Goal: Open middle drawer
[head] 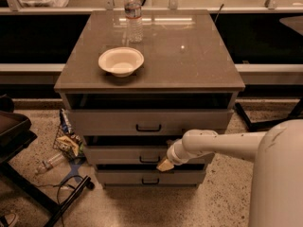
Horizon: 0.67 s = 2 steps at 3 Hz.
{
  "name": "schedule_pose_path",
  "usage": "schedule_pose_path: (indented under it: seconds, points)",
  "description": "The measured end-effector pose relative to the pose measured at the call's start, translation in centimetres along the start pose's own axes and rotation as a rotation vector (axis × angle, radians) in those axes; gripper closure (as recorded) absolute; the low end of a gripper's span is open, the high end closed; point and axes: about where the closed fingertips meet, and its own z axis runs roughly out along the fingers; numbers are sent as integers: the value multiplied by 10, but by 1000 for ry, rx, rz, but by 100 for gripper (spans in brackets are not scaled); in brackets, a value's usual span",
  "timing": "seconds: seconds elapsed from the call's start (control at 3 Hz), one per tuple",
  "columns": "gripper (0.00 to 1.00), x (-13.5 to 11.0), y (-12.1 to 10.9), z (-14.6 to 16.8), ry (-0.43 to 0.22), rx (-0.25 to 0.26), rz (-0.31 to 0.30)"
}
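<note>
The grey cabinet has three drawers. The middle drawer (123,154) is the second one, with a low flat front and a small black loop handle (149,160) at its centre. A dark gap shows above its front. My white arm reaches in from the right. My gripper (164,164) sits just right of the handle, at the lower edge of the middle drawer's front, with its tan tip pointing down-left. The top drawer (109,122) has a taller front and the bottom drawer (118,178) is the lowest.
On the cabinet top (189,65) stand a white bowl (120,61) and a clear water bottle (133,14). A dark chair (14,131) and a basket of clutter (67,141) are on the floor at left. A counter runs behind.
</note>
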Motion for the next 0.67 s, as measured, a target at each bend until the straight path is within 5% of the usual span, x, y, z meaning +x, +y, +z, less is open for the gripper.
schedule_pose_path:
  seconds: [0.67]
  points:
    - [88, -2, 0, -3, 1, -2, 1]
